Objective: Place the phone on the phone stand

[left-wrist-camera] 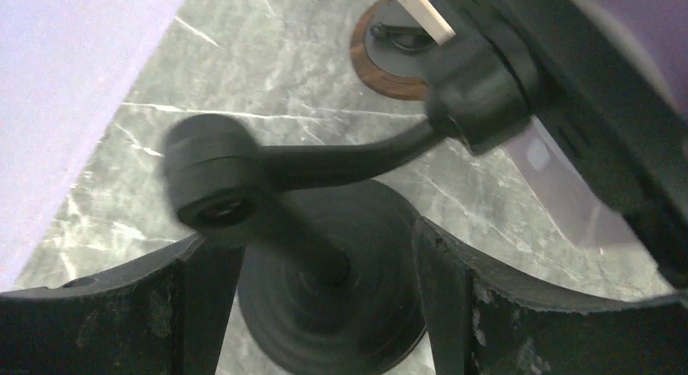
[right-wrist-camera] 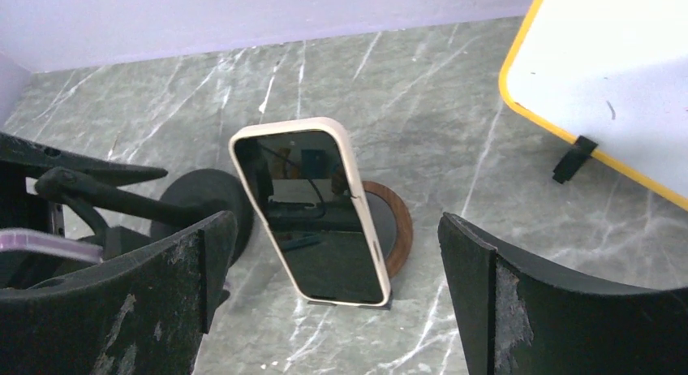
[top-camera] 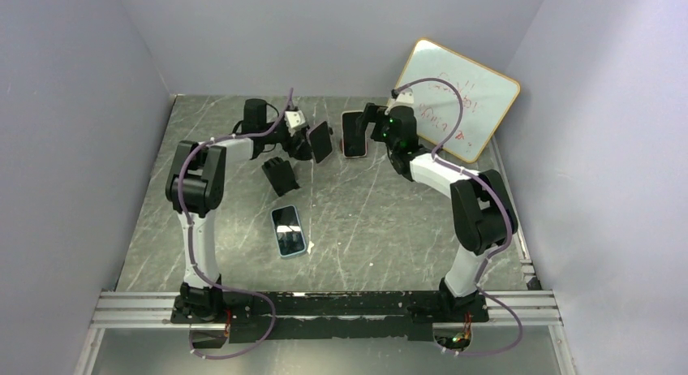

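At centre frame in the right wrist view, your phone (right-wrist-camera: 312, 213) leans upright on the wooden stand (right-wrist-camera: 395, 222), so your right gripper (right-wrist-camera: 337, 225) gapes wide and empty. Your left gripper (left-wrist-camera: 312, 245) is parted too, straddling the black stand (left-wrist-camera: 324, 156), seemingly not pinching it.

— Where is the upright phone (right-wrist-camera: 312, 217)?
— On the round-based stand (right-wrist-camera: 397, 226), at twelve o'clock on the table (top-camera: 389, 221). A second stand (top-camera: 320, 141) is just beside it, at its nine.
— And the rest?
— The whiteboard (top-camera: 458, 99) is at two o'clock, leaning back. A second phone (top-camera: 288, 230) lies flat at the stands' seven.
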`<act>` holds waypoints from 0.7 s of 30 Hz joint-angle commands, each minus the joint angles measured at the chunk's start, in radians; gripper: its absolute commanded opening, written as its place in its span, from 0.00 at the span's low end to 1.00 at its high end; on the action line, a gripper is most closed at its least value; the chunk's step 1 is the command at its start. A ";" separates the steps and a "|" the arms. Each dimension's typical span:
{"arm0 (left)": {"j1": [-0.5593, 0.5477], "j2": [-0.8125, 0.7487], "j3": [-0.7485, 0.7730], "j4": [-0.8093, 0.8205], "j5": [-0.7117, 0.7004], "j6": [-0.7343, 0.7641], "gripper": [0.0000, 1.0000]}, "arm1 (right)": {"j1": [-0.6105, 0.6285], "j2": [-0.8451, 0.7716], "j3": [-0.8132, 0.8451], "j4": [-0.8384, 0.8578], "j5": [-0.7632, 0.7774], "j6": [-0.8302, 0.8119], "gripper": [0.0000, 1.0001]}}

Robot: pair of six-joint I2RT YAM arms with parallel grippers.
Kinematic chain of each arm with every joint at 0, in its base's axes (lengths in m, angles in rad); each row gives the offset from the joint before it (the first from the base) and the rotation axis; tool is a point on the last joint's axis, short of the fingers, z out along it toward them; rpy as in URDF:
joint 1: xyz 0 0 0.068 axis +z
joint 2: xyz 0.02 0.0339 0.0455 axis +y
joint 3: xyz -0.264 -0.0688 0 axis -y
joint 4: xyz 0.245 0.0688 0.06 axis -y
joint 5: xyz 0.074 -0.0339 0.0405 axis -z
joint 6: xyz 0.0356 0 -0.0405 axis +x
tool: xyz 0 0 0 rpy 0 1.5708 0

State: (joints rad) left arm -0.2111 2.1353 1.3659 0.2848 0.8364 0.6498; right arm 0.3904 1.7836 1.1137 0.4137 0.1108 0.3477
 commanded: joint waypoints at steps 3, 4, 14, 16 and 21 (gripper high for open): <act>-0.011 0.041 0.021 0.002 0.027 0.023 0.79 | -0.038 -0.043 -0.022 0.015 -0.023 0.026 1.00; -0.011 0.046 0.018 0.013 0.031 0.019 0.79 | -0.040 -0.045 -0.025 0.016 -0.025 0.027 1.00; 0.006 0.078 0.020 0.058 0.060 -0.024 0.60 | -0.048 -0.044 -0.032 0.021 -0.038 0.028 1.00; 0.016 0.064 -0.028 0.143 0.057 -0.078 0.56 | -0.047 -0.043 -0.032 0.022 -0.037 0.028 1.00; 0.030 0.022 -0.159 0.384 -0.033 -0.243 0.55 | -0.048 -0.040 -0.031 0.026 -0.046 0.031 1.00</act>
State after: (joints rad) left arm -0.1963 2.2066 1.2926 0.4454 0.8471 0.5388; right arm 0.3523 1.7676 1.0897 0.4145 0.0769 0.3702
